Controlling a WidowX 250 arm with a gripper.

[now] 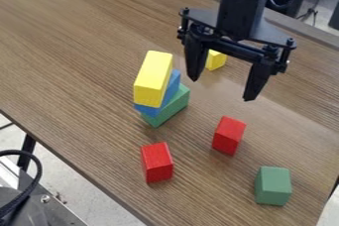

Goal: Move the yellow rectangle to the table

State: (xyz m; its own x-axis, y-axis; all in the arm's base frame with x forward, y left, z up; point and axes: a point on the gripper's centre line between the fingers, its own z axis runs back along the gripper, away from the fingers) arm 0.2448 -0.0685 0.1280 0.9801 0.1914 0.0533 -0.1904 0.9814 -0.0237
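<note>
Rect [153, 77], yel, outside open pincer [221, 89], view-L

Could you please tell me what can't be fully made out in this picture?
In the camera view:
Blue block: partly hidden by the yellow rectangle.
Stacked green block: partly hidden by the blue block.
Small yellow block: partly hidden by the gripper.
Arm: cut off by the top edge.
</note>
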